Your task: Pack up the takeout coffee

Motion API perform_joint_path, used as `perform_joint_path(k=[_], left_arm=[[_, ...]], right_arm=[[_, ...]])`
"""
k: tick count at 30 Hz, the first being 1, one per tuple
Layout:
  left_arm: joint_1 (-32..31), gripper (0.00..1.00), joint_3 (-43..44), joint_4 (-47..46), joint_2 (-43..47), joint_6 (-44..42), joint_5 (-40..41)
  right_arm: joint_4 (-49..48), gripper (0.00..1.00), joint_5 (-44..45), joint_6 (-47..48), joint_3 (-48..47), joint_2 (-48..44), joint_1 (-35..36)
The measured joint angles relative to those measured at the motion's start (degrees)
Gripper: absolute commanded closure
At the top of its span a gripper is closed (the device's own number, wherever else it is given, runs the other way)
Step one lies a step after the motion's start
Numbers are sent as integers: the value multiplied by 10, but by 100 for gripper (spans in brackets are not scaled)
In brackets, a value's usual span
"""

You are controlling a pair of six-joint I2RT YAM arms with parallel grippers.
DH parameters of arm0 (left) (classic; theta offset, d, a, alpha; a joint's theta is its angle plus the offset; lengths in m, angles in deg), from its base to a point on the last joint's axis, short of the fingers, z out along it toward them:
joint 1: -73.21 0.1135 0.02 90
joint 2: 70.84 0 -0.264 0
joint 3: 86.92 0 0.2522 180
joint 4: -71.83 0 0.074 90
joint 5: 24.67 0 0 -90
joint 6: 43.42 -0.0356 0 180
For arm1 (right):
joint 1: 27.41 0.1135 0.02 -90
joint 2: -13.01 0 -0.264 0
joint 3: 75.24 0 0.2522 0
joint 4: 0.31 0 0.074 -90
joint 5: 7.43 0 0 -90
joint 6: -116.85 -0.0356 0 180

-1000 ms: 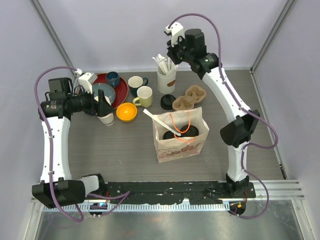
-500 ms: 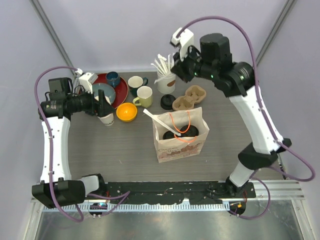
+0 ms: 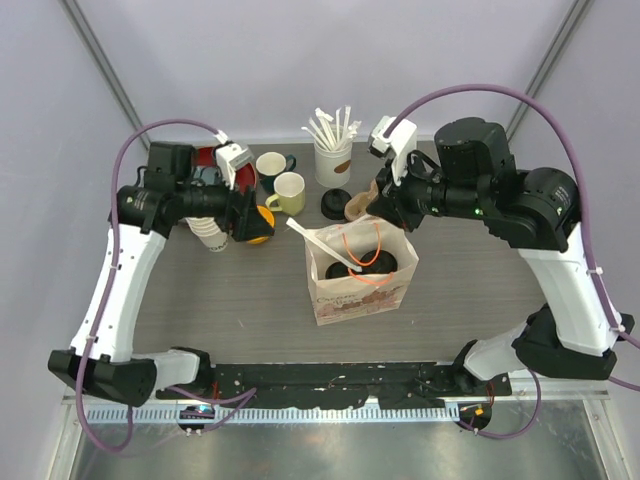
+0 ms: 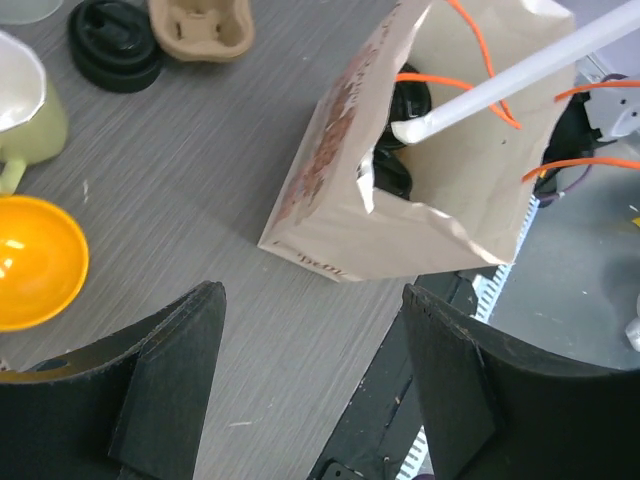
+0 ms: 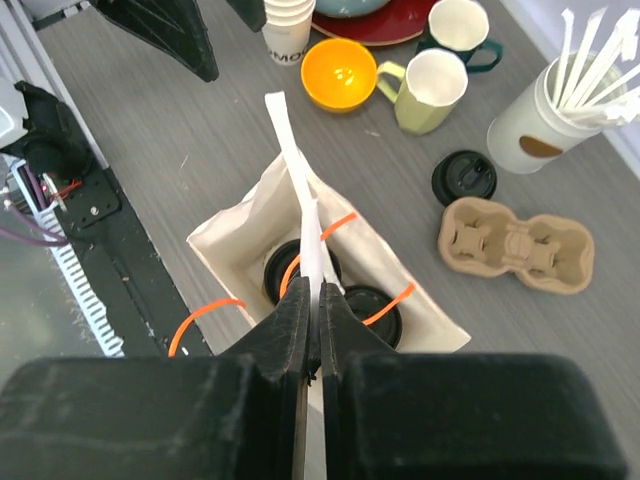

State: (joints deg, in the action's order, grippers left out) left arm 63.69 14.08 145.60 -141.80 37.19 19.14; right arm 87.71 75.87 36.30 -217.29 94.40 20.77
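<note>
The takeout coffee shows as two black-lidded cups (image 3: 340, 270) (image 3: 382, 262) standing inside a brown paper bag (image 3: 350, 297) with orange handles. The lids (image 5: 300, 268) (image 5: 376, 313) sit directly below my right gripper (image 5: 315, 287). That gripper (image 3: 386, 206) hangs over the bag's far edge, shut on a white wrapped straw (image 5: 314, 240). Another white straw (image 3: 312, 239) leans out of the bag's left corner. My left gripper (image 4: 312, 295) hovers open and empty over the table left of the bag (image 4: 420, 235), by the orange bowl (image 4: 35, 262).
Behind the bag lie a spare black lid (image 3: 335, 204) and a cardboard cup carrier (image 5: 515, 243). A white cup of straws (image 3: 333, 155), a yellow mug (image 3: 289, 193), a dark mug (image 3: 272, 165) and stacked paper cups (image 3: 210, 233) stand at the back left.
My right arm has swung from the straw cup at the back to above the bag, gripper shut. The left gripper has moved right, from the paper cups toward the orange bowl.
</note>
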Motion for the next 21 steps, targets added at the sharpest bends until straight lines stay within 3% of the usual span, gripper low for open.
perform_joint_path(k=[6,12,21], left_arm=[[-64,26,47,-3,-46,11,2],[-111,35,61,-7,-84,17,17],[-139,79,72,-6,-118,19,31]], right_arm=[[26,99,0,-9,3,10,6],[31,99,30,-16,3,61,38],[36,99,97,-17,3,140,49]])
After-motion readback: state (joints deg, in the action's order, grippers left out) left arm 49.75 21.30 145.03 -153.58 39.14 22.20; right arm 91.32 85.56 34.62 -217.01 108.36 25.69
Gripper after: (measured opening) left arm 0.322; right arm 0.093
